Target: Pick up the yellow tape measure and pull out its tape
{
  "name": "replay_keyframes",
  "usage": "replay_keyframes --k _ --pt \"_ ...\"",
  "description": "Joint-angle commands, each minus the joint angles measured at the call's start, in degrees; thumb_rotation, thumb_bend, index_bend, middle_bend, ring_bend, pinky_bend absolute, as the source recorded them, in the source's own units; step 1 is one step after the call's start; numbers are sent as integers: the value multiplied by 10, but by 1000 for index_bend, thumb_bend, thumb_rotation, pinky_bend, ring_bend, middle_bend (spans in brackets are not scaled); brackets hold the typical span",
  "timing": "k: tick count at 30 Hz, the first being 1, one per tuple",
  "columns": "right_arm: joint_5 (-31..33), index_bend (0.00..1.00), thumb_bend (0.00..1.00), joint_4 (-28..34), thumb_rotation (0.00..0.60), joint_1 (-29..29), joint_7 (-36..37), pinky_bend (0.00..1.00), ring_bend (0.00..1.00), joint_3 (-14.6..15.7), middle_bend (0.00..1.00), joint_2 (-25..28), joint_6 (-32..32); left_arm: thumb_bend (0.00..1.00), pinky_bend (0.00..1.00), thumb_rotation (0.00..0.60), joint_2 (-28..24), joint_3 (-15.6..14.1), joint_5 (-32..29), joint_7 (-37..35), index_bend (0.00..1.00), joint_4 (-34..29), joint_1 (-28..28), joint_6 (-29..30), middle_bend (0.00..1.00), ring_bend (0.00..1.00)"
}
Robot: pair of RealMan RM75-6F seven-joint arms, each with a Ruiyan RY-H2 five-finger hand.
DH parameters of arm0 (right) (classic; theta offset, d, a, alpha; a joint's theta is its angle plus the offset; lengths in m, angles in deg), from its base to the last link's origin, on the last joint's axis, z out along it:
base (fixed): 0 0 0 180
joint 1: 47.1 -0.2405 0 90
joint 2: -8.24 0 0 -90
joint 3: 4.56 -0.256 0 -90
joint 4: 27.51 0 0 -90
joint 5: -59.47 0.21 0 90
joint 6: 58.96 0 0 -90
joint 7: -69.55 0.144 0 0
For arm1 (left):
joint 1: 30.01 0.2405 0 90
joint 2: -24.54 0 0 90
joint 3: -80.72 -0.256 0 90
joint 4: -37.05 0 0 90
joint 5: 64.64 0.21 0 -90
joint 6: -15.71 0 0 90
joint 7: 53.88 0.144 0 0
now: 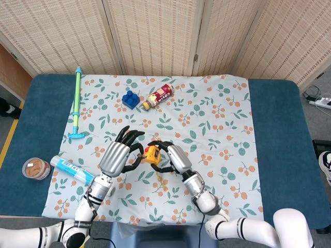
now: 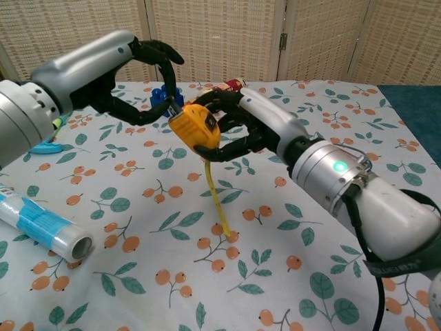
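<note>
My right hand grips the yellow tape measure and holds it above the floral cloth. A short length of yellow tape hangs from the case, and its end hangs free above the cloth. My left hand is just left of the case. Its fingers arch over and its thumb reaches in from below, and their tips meet at the case's left edge. They pinch the small metal hook there.
A blue block and a lying bottle sit behind the hands. A green-blue stick tool lies at the far left. A blue-white roll and a small jar are at the near left.
</note>
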Motion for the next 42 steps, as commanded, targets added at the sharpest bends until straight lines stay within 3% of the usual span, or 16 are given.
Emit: replay_keyframes --k 1,19,42 --pt "8 490 406 2 600 0 -8 229 388 -3 441 2 4 927 0 600 5 3 2 -8 578 8 2 7 230 177" --pt "38 490 407 46 600 35 -65 230 387 7 441 52 -9 936 0 600 -9 20 -49 -69 581 39 39 26 238 184" --pt "0 490 407 83 600 139 -17 229 386 87 441 202 -54 936 0 600 -35 43 -70 -280 576 205 81 10 242 185"
